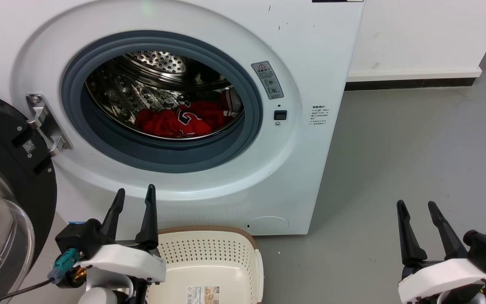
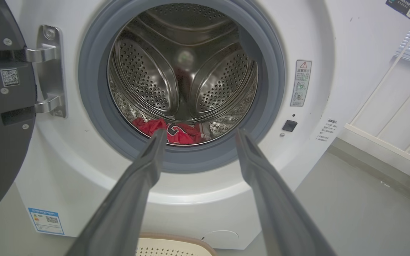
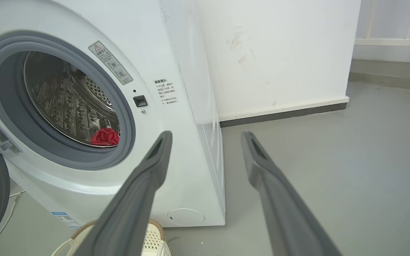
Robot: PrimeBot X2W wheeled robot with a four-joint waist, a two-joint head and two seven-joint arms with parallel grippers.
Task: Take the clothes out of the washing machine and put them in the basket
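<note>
The white washing machine stands with its black-rimmed round door swung open to the left. Red clothes with black-white numerals lie low in the steel drum, also seen as red clothes and a red bunch of clothes. The cream basket sits on the floor right below the machine's front. My left gripper is open in front of the seal's lower edge, above the basket's left side, holding nothing. My right gripper is open over bare floor to the machine's right.
Grey floor stretches to the right of the machine, bounded by a white wall with a dark skirting. The open door and its metal hinge crowd the left side. A white railing stands further right.
</note>
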